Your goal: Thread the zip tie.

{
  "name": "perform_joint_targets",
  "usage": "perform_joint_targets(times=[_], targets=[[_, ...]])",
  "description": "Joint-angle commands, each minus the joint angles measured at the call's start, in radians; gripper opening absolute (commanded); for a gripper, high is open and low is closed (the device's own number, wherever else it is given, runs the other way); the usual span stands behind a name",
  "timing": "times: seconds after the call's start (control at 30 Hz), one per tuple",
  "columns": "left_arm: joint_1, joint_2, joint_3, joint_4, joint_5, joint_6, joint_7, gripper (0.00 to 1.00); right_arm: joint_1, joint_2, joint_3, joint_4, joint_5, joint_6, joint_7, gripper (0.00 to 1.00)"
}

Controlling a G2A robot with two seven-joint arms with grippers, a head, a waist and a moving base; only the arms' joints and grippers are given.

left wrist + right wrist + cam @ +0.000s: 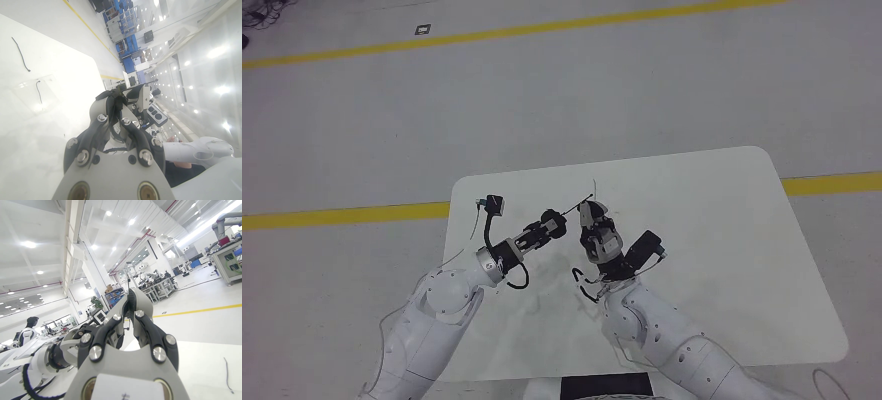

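Observation:
A thin black zip tie point(578, 204) is held in the air over the white table point(722, 250), between my two grippers. My right gripper point(592, 214) is shut on it. In the right wrist view the zip tie point(128, 289) runs up between the pads, and its head pokes past the right gripper point(129, 303). My left gripper point(552, 224) sits close beside it. Its black-tipped fingers point(110, 98) are pressed together on the tail end of the zip tie point(136, 86), which reaches across the right gripper's fingers point(141, 94).
Two spare black zip ties lie on the table. One zip tie point(20, 55) is bare on the surface, and the other zip tie point(38, 92) rests on a clear plastic sheet point(28, 85). A loose zip tie point(227, 376) lies near the right arm.

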Motion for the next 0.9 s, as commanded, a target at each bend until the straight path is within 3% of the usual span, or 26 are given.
perform_joint_targets(times=[0.0,0.87], targets=[[0.0,0.0,0.0,0.0,0.0,0.0,0.0,0.0,-0.001,-0.002,0.003,0.001,-0.003,-0.002,0.004,0.0],[0.0,0.0,0.0,0.0,0.0,0.0,0.0,0.0,-0.03,-0.022,0.049,-0.017,-0.047,-0.023,0.016,0.0]])
